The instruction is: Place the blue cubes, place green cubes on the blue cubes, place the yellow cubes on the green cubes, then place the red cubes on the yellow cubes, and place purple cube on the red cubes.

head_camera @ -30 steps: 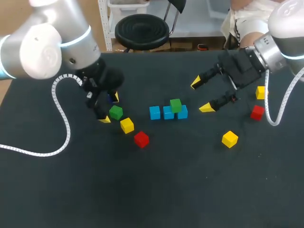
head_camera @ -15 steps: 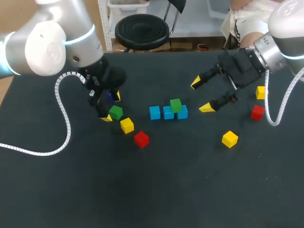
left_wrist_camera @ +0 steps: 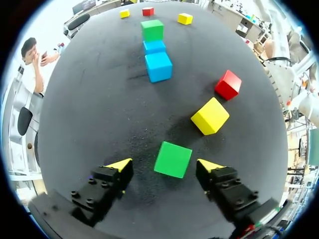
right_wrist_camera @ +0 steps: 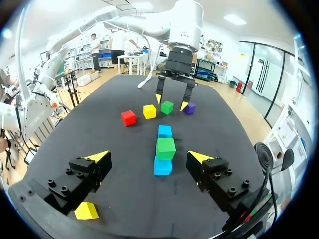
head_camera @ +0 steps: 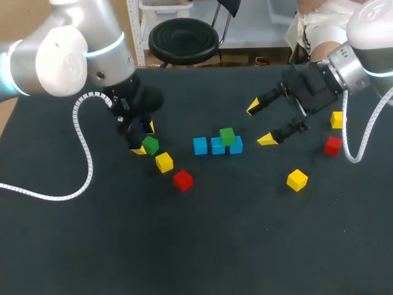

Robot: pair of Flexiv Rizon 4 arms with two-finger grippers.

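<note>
A loose green cube (left_wrist_camera: 173,159) lies on the table between the fingers of my left gripper (left_wrist_camera: 164,165), with a small gap on each side, so the gripper is open. From the head view, the left gripper (head_camera: 145,139) straddles that green cube (head_camera: 150,145). Three blue cubes (head_camera: 217,146) form a row mid-table, and a second green cube (head_camera: 227,136) rests on them. My right gripper (head_camera: 260,123) hovers open, empty, just right of the row. A purple cube (right_wrist_camera: 189,107) sits beside the left gripper. Yellow (head_camera: 164,162) and red (head_camera: 183,180) cubes lie near the loose green cube.
On the right side lie another yellow cube (head_camera: 297,180), a red cube (head_camera: 333,145) and a further yellow cube (head_camera: 336,119) under my right arm's cable. The white cable (head_camera: 80,160) of my left arm loops over the table's left part.
My left gripper has shifted slightly right over the loose green cube and its fingers have drawn closer to it. The right arm has not moved.
</note>
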